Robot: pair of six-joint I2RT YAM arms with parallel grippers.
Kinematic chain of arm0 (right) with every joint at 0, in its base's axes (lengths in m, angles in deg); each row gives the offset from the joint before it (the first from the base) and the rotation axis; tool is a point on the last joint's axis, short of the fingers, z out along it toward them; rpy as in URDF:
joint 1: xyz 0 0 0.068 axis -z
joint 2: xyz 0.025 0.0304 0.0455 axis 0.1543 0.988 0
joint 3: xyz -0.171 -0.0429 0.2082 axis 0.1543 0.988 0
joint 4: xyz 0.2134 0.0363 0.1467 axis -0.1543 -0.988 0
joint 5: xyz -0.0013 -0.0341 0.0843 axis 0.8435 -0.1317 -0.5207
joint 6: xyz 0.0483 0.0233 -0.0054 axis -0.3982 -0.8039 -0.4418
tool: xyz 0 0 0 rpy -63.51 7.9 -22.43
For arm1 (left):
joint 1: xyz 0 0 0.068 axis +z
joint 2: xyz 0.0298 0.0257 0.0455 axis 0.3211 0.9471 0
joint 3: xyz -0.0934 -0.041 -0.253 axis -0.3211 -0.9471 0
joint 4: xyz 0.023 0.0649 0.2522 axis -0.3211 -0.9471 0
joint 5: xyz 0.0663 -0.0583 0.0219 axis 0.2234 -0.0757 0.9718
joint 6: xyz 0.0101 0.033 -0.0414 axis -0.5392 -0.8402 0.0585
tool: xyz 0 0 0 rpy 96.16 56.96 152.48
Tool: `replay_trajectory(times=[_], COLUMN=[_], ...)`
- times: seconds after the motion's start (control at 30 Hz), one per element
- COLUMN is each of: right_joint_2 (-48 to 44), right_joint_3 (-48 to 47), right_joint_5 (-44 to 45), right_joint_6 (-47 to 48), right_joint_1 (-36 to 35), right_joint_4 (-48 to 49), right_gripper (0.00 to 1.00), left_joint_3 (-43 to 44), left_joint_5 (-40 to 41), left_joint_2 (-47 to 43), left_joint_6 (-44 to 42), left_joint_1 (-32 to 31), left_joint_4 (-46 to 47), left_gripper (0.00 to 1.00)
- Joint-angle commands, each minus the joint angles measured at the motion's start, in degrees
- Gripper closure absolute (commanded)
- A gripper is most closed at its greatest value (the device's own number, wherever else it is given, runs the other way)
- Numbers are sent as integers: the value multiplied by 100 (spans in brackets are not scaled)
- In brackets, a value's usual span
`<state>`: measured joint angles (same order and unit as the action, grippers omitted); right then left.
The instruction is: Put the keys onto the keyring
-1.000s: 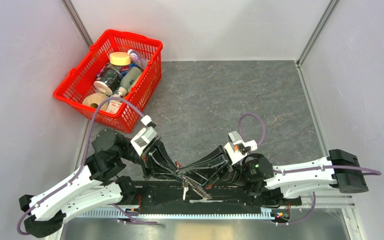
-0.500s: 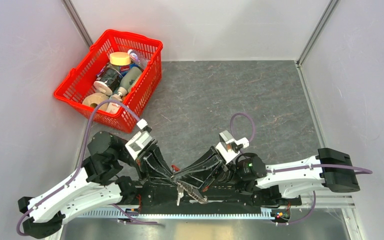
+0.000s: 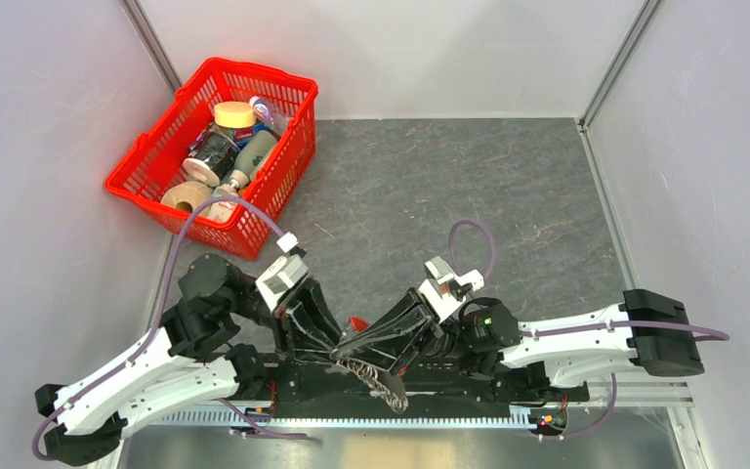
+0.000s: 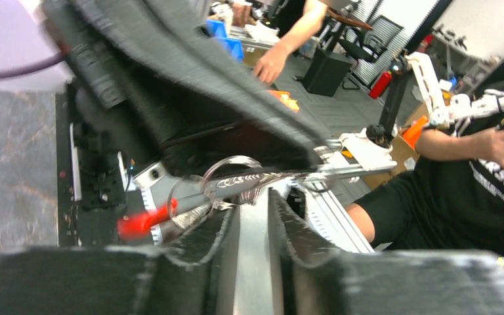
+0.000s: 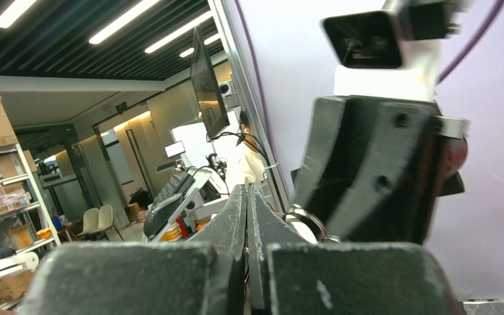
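Two arms meet tip to tip over the near edge of the surface [image 3: 430, 195], the left reaching in from the left, the right from the right. The right gripper [image 5: 248, 193] is closed tight and appears to pinch the keyring [image 3: 381, 381] at its top, so it is the nearer one. The left gripper [image 4: 249, 200] stands slightly parted, and I cannot tell whether it has hold of anything. The keyring's loop sits just ahead of the left fingertips, a little up and left, with its red tag [image 4: 143, 222] lower left. Its long axis runs from the tips toward the arm bases, drooping rightward. None of the keys shows clearly.
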<state>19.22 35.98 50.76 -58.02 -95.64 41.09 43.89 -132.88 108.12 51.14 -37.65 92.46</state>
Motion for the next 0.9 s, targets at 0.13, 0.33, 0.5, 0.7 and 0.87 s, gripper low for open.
replay_trajectory(times=[0.13,0.33,0.5,0.7,0.87], right_joint_2=[-456,-626,-754,-1090,-1254], right_joint_3=[89,189,325,594,627], right_joint_5=[-15,51,54,388,699], right_joint_6=[348,507,743,1228,1561], right_joint_1=[-67,-68,-68,-69,-69], right_joint_4=[-112,123,442,672,673], right_gripper=[100,100,100,100,100], left_joint_3=[87,262,540,686,524], left_joint_5=[970,1310,2027,2954,2983], left_joint_2=[154,110,17,-406,-624], left_joint_6=[-387,-602,-627,-462,-250], left_joint_1=[54,47,48,48,48], left_joint_4=[-726,-1212,-1606,-1403,-671], left_gripper=[63,63,63,64,64])
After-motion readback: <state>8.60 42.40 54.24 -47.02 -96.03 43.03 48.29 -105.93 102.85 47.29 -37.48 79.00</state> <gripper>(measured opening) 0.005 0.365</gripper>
